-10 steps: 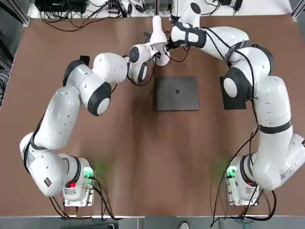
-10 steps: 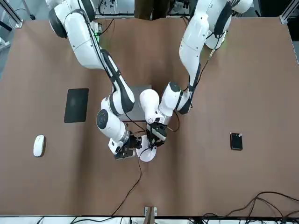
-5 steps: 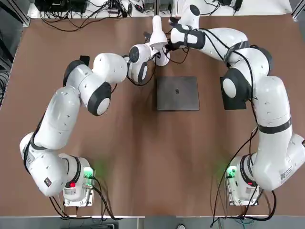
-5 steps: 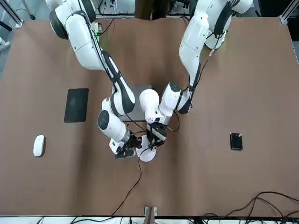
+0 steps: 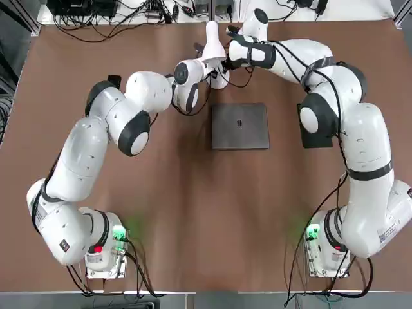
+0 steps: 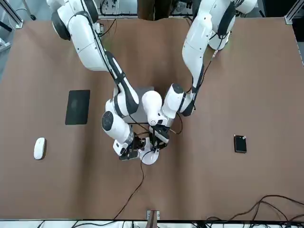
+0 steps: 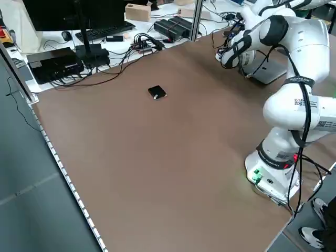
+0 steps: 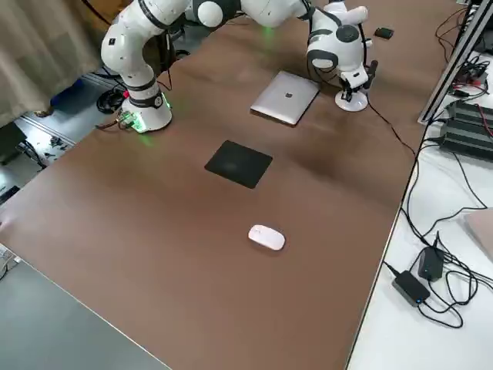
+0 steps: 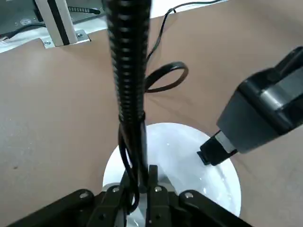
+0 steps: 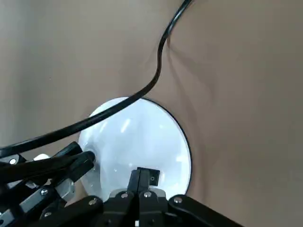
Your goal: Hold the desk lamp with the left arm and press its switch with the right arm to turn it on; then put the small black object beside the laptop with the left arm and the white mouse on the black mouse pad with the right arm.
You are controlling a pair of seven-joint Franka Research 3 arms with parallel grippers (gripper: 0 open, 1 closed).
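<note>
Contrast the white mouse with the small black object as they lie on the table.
The white mouse is white, the small black object glossy black. The mouse is oval with rounded ends; the black object is closer to a rectangle. Both lie flat on the table, with no gripper on either.

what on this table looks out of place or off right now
Nothing looks spilled or damaged. The oddest thing is the white mouse, lying on bare table in front of the black mouse pad instead of on it, as seen from the right side. The laptop looks flat and shut.
</note>
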